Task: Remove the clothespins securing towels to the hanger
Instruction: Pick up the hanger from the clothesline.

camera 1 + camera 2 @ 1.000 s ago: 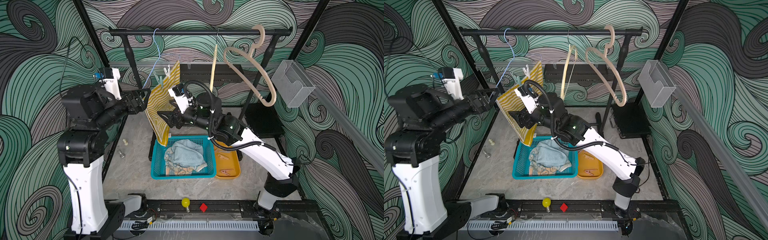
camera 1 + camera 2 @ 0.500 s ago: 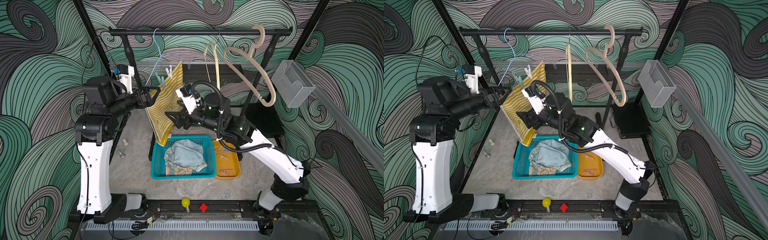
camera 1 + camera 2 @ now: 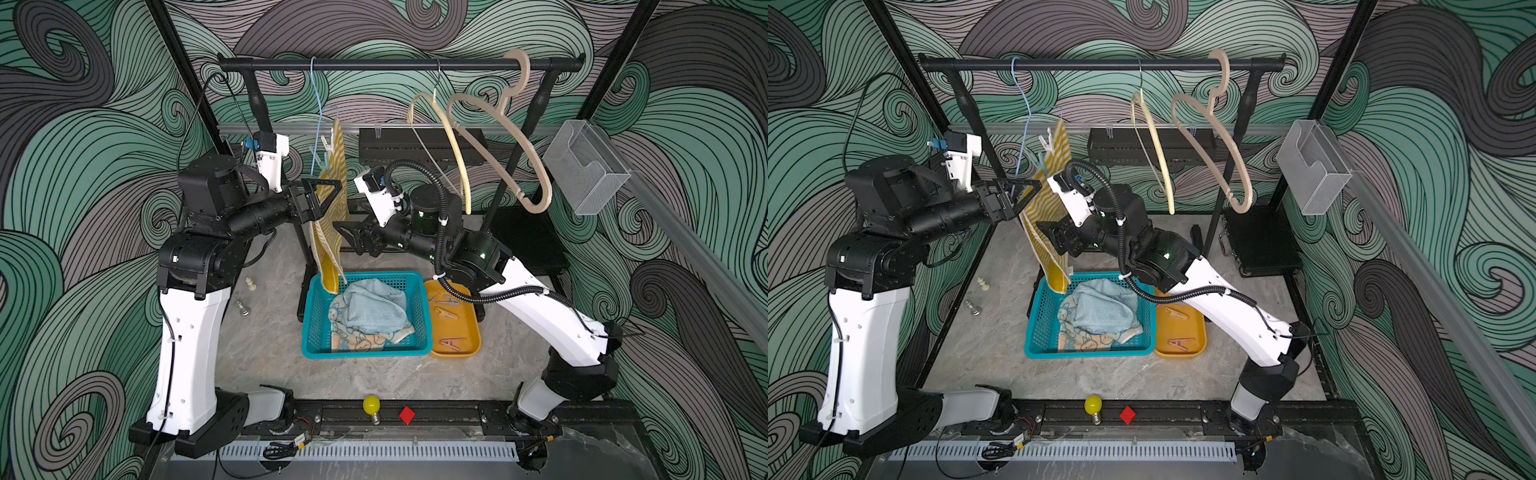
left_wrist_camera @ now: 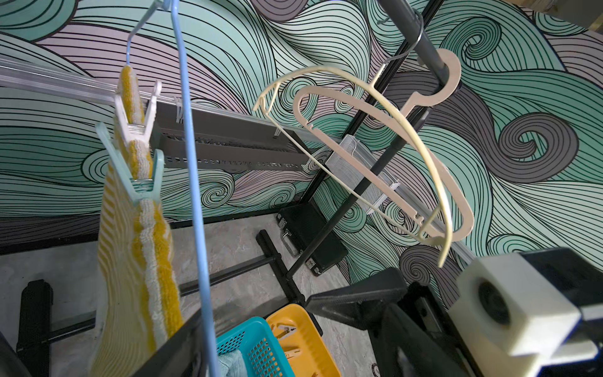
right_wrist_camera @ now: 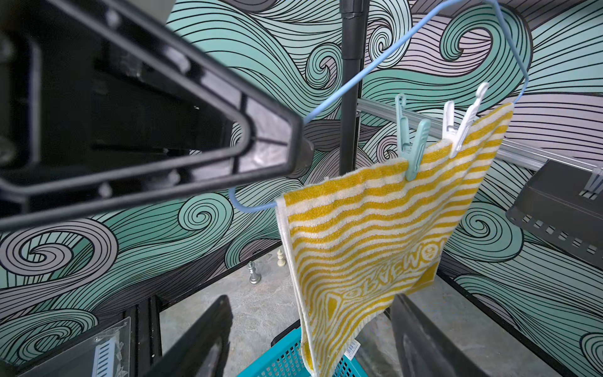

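The left gripper (image 3: 328,197) has its jaws spread and pinches nothing. In its wrist view the thin wire of the blue hanger (image 4: 192,182) runs down through the gap between the two fingers, touching neither as far as I can tell. The right gripper (image 3: 343,237) also stands with jaws spread and empty. It is lower, just beside the hanging face of the yellow striped towel (image 5: 375,235).

From both sets of jaws the work lies upward. Two pegs bite the towel's top edge onto the hanger's sloping bar. The mint-teal clothespin (image 5: 412,140) is lower on the slope, and the white clothespin (image 5: 460,124) is just beside it and higher. Each has its long axis rising off the bar, with the handle ends splayed in a V and pointing up and away from the cloth.

The left gripper is the nearer one, just below the pegs on the hanger's wire. I judge it is placed to steady that wire while the right gripper climbs past the towel and squeezes the teal handles across their axis. The blue terry towel (image 3: 374,307) and the bunny-print towel (image 3: 357,338) lie in the teal basket (image 3: 316,332). Loose clothespins (image 3: 451,344) lie in the orange tray (image 3: 473,332) on the worktop.
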Robot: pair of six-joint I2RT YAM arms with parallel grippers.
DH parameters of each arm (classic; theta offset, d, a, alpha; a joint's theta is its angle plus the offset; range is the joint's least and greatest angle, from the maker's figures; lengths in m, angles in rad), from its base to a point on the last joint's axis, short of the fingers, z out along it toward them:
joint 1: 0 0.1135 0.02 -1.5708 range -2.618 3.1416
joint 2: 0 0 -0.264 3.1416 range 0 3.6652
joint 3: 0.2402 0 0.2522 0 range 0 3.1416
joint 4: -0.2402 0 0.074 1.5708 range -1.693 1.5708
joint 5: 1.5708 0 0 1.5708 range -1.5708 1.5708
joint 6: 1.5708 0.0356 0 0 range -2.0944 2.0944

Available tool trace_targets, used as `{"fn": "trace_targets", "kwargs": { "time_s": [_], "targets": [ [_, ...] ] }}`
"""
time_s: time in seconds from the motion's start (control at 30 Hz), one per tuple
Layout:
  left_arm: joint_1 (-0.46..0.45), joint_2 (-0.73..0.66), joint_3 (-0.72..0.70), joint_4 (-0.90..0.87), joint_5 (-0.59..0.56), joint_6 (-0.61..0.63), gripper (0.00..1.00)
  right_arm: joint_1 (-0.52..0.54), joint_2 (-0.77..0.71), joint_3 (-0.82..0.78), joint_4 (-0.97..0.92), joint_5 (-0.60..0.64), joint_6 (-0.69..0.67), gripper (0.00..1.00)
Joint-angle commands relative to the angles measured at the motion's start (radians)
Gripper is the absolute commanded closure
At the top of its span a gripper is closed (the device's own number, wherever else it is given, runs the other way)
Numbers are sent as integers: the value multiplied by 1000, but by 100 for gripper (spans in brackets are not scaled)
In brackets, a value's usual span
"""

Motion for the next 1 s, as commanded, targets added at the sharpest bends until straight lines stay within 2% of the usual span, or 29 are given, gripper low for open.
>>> {"fn": "trace_targets", "kwargs": {
  "time_s": [0.0,0.27,0.4,0.73,0.83,0.97],
  "targets": [
    [-19,-10,10,24,-8,-7,20,-2,-11,-1,19,-11,-8,24],
    [-23,-22,28,24,-13,-4,20,-2,24,57,6,-29,1,23],
    [-23,-36,31,19,-15,-3,20,-3,71,125,-11,0,-1,23],
    [-23,-120,9,-22,-82,7,20,-7,318,551,-226,150,12,25],
    [-23,-148,2,-42,-125,16,20,-7,367,617,-256,212,7,29],
    [-23,-168,1,-68,-156,27,19,-9,380,628,-273,273,-6,42]
  ]
}}
